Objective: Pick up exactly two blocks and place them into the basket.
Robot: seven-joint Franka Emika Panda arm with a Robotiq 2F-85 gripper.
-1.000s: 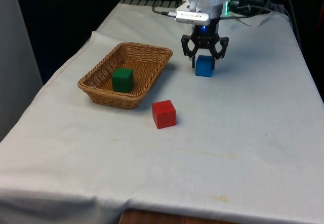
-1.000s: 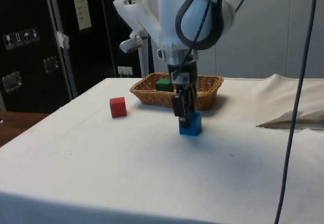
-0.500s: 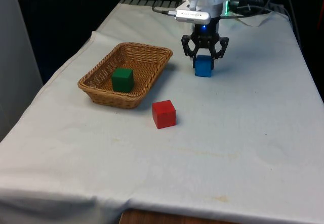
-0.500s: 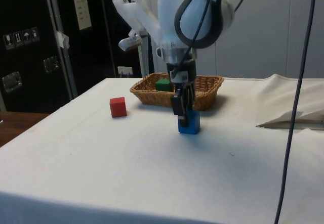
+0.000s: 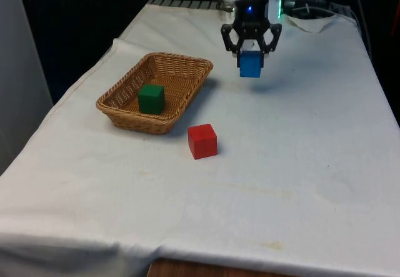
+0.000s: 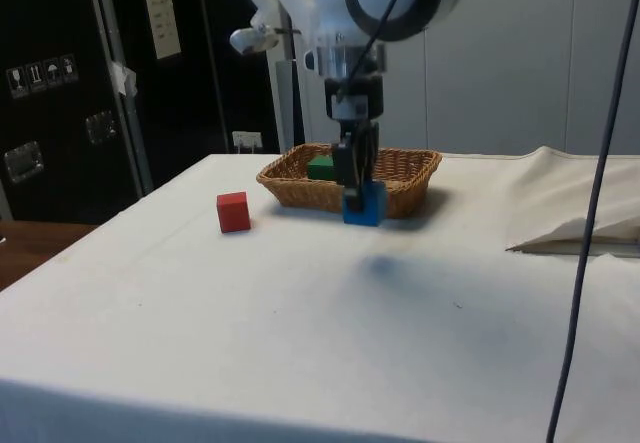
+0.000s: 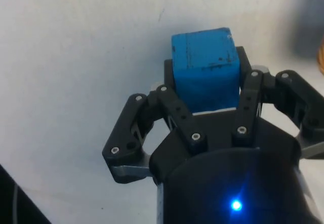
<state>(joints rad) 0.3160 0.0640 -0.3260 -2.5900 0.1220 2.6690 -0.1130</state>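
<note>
Now the jaws pinch the blue block (image 5: 250, 64) above the counter (image 5: 300, 164), right of the basket (image 5: 181, 64), which holds a green block (image 5: 151, 98); a red block (image 5: 202, 141) sits nearer.

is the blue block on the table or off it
Off it. The blue block hangs clamped in the gripper, clear of the white cloth, its shadow on the cloth below.

Even, bright indoor light; soft shadow on the white cloth (image 5: 294, 183).

white cloth (image 5: 300, 183) covers the table; dark cabinets (image 6: 60, 83) and a pale wall (image 6: 500, 63) stand behind.
</note>
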